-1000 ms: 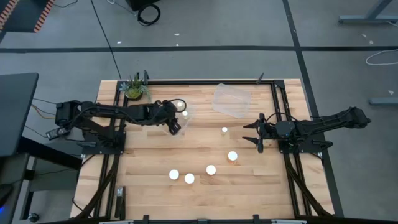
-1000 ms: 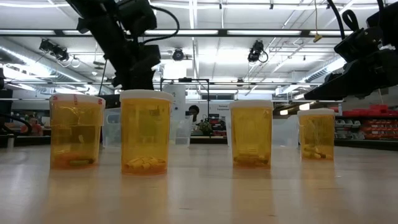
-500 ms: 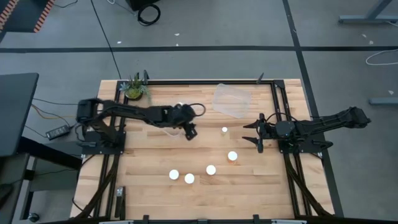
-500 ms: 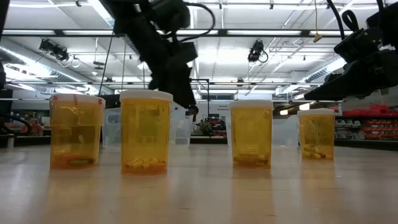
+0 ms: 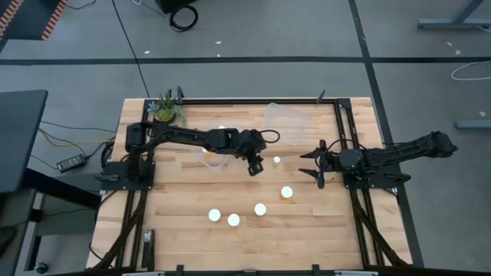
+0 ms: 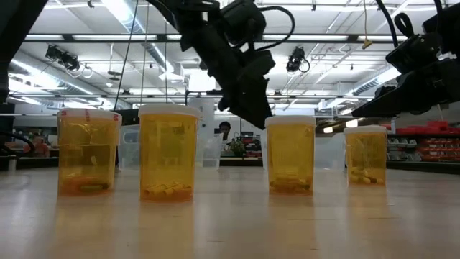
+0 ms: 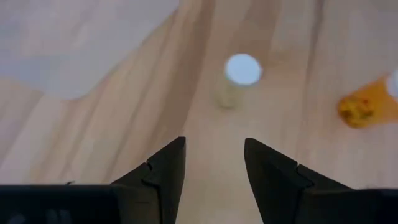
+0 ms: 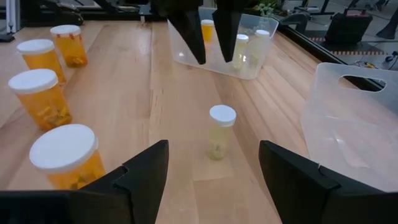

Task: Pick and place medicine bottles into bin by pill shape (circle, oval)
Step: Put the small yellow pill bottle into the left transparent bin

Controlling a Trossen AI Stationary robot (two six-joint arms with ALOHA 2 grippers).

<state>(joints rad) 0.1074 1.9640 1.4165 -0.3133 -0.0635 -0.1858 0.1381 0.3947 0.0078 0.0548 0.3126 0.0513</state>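
A small pale bottle with a white cap (image 5: 277, 160) stands upright on the table between my two grippers; it also shows in the left wrist view (image 7: 239, 78) and the right wrist view (image 8: 220, 132). My left gripper (image 5: 254, 169) is open and empty, hovering just left of this bottle, its fingers (image 8: 191, 31) pointing down. My right gripper (image 5: 317, 164) is open and empty at the table's right side. Several amber bottles with white caps (image 5: 287, 192) (image 5: 261, 208) (image 5: 233, 220) stand upright nearer the front edge. A clear bin (image 5: 217, 153) behind my left arm holds bottles (image 8: 239, 46).
A second clear bin (image 5: 286, 123) lies at the far right of the table, without bottles showing in it. A green potted plant (image 5: 166, 110) stands at the far left corner. In the low view the amber bottles (image 6: 168, 152) stand in a row in front.
My left gripper has swung from over the bin with bottles toward the table's right edge, coming close to the small pale bottle. The bottles on the table have stayed in place.
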